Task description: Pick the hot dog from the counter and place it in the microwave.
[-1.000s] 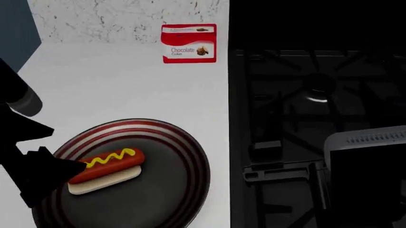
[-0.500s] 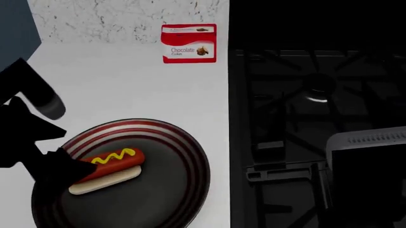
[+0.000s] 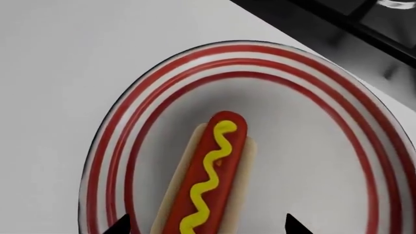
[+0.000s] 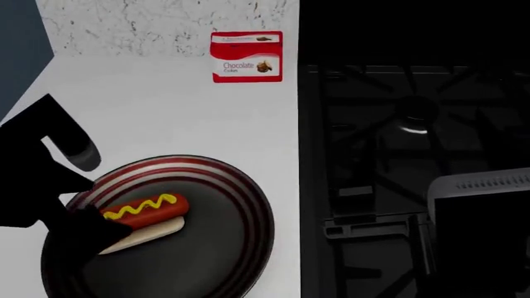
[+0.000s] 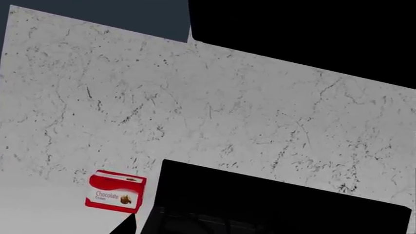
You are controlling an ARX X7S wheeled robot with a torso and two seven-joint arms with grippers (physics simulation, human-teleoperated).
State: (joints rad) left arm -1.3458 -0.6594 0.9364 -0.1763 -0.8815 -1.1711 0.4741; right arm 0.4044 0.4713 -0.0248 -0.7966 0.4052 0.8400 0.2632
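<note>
A: What does the hot dog [image 3: 206,183] look like?

B: It is a red sausage in a pale bun, with a wiggly yellow line of mustard on top. It lies flat on a round plate [image 4: 236,248] with red rings near its rim.

A: Where is the plate?

B: It sits on the white counter [image 4: 166,118], next to the black stovetop [image 4: 406,143].

A: Is a gripper near it?

B: Yes. The left gripper [image 4: 79,220] is right at one end of the hot dog. Its two finger tips [image 3: 122,225] are spread apart, one on each side of the bun.

A: And the right gripper?

B: It is over the stovetop.

A: Anything else?

B: A red and white chocolate box [image 4: 247,56] stands far back by the speckled wall [image 5: 195,112].
</note>
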